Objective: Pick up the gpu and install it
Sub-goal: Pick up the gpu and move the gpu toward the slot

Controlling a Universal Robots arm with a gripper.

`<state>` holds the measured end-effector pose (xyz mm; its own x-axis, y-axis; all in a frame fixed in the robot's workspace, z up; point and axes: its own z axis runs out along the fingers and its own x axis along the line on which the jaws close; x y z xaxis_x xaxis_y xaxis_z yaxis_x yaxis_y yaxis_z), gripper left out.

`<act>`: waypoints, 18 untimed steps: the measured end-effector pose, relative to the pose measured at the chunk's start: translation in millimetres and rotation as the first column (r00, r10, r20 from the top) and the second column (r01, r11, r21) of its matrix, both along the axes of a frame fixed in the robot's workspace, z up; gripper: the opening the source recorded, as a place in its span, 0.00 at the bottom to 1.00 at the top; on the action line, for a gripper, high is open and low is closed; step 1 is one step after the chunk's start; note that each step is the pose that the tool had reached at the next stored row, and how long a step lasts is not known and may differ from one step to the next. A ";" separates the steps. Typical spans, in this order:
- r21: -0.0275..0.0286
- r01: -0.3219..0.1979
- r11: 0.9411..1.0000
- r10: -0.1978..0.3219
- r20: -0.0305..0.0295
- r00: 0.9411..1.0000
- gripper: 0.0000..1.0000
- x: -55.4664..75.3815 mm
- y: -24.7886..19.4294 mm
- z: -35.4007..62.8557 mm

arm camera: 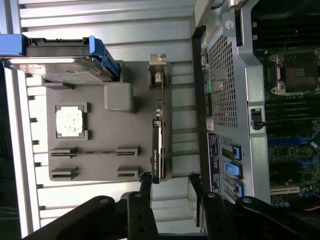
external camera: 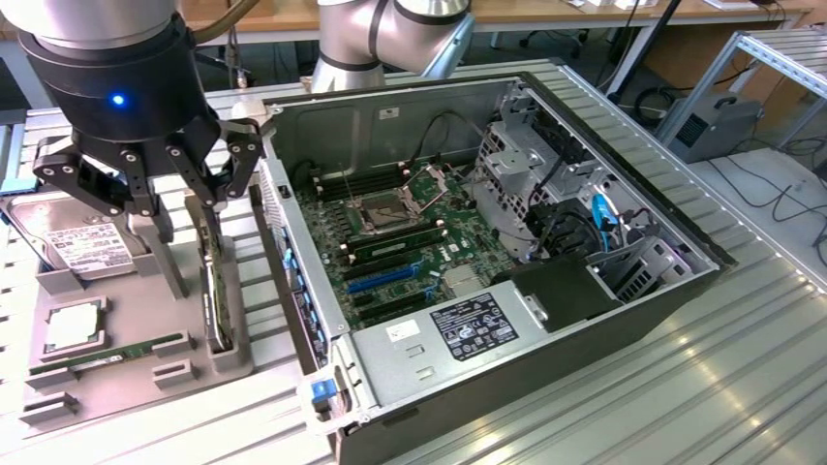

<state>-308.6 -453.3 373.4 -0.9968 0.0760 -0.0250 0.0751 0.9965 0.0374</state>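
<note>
Pincer (arm camera: 170, 181) spread wide above upright gpu (arm camera: 158, 145).

Overall light: it was bright and even, falling from overhead.
Glare: pale streaks lay on the ribbed table (external camera: 723, 387), at four o'clock from the computer case (external camera: 543, 373).
Shadow: it was deep under the drive cage (external camera: 530, 165).
Wrist view: my gripper (arm camera: 169, 177) stood dark against the washed-out table; the hard drive (arm camera: 55, 67) shone.

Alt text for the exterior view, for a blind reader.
The robot arm's open jaws hang close over the gpu, standing on edge in a grey tray at the exterior view's left. An open computer case lies beside it.
</note>
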 end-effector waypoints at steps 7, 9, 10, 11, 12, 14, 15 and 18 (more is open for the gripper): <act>0.000 0.000 1.000 0.000 0.000 1.000 0.42 0.0 0.0 -1.6; 0.000 0.000 1.000 0.000 0.000 1.000 0.42 0.0 0.0 -2.2; 0.000 0.000 1.000 0.000 0.000 1.000 0.42 0.0 0.0 -2.4; 0.000 0.000 1.000 0.000 0.000 1.000 0.42 0.0 0.0 -2.7; 0.000 0.000 1.000 0.000 0.000 1.000 0.42 0.0 0.0 -2.9; 0.000 0.000 1.000 0.000 0.000 1.000 0.42 0.0 0.0 -3.4; 0.000 0.000 1.000 0.000 0.000 1.000 0.42 0.0 0.0 -3.7; 0.000 0.000 1.000 0.000 0.000 1.000 0.42 0.0 0.0 -4.3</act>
